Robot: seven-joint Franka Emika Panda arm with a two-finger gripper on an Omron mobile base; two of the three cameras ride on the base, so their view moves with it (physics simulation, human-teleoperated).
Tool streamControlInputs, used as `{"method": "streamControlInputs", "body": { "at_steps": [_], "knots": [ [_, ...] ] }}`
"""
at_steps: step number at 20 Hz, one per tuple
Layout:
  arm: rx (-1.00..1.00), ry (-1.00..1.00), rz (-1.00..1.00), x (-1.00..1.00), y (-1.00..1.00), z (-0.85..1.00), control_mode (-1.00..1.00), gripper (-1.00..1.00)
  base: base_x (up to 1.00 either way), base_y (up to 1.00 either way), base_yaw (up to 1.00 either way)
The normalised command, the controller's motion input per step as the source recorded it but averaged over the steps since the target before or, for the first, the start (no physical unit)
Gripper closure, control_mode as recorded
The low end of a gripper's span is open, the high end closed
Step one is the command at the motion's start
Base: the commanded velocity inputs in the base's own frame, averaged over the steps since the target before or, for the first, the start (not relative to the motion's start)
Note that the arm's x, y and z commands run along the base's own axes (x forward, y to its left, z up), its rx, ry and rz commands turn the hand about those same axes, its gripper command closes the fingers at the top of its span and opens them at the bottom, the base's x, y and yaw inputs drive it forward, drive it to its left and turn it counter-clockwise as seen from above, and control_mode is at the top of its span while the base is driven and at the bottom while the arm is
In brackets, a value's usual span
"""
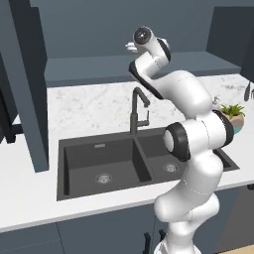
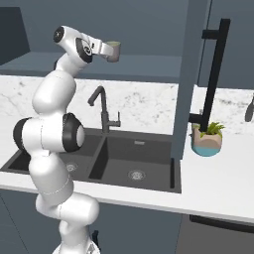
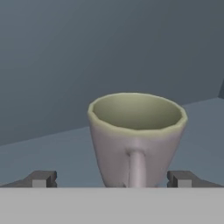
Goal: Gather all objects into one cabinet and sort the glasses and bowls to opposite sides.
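Currently the gripper (image 3: 112, 178) is reaching up into the cabinet (image 2: 149, 67) with jaws standing fully wide and straddling a beige cup (image 3: 136, 138) sitting on the shelf floor; nothing is gripped, probably lining up for a pinch.

Upright cup (image 3: 136, 135) between spread tool (image 3: 113, 178) fingertips

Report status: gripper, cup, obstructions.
Gripper open, jaws straddling cup. Cup upright on cabinet shelf, not gripped. Nothing seen blocking.
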Motion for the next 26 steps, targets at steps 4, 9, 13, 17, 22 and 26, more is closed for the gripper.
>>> {"method": "streamControlInputs", "body": {
  "at_steps": [4, 9, 13, 17, 22, 26],
  "knots": [
    [0.00, 0.08, -0.04, 0.42, 0.00, 0.00, -1.00, -1.00, 0.00, 0.00, 0.00],
    [0.00, 0.10, -0.04, 0.52, 0.00, 0.00, -1.00, -1.00, 0.00, 0.00, 0.00],
    [0.00, 0.12, -0.04, 0.53, 0.00, 0.00, -1.00, -1.00, 0.00, 0.00, 0.00],
    [0.00, 0.15, -0.03, 0.59, 0.00, 0.00, -1.00, -1.00, 0.00, 0.00, 0.00],
    [0.00, 0.13, -0.02, 0.62, 0.00, 0.00, -1.00, -1.00, 0.00, 0.00, 0.00],
    [0.00, 0.11, -0.02, 0.64, 0.00, -0.04, -1.00, -1.00, 0.00, 0.00, 0.00]
  ]
}}
